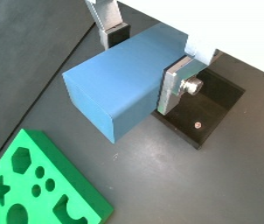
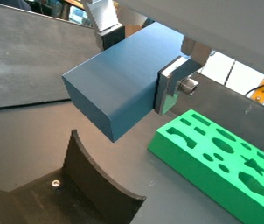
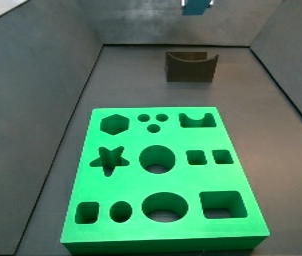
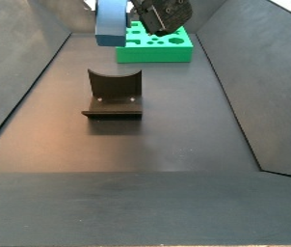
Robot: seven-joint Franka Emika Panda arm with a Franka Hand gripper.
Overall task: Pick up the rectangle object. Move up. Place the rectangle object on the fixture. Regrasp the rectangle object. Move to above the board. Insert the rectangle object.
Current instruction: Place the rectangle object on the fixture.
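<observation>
The gripper (image 1: pixel 149 58) hangs high above the floor, its silver fingers (image 1: pixel 176 85) clamped on the rectangle object (image 1: pixel 121 86) — the blue block held clear of everything. Below stands the dark fixture (image 4: pixel 112 95), its notch bare; the green board (image 3: pixel 165 173) lies well apart — flat on the floor.

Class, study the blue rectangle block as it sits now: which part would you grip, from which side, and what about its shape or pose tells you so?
Grip the rectangle object near one end, across its two flat parallel side faces, as the gripper does now high above the fixture. Flat, smooth faces suit the plate fingers, and most of the block juts free beyond them, probably ready for placing on the notch.
</observation>
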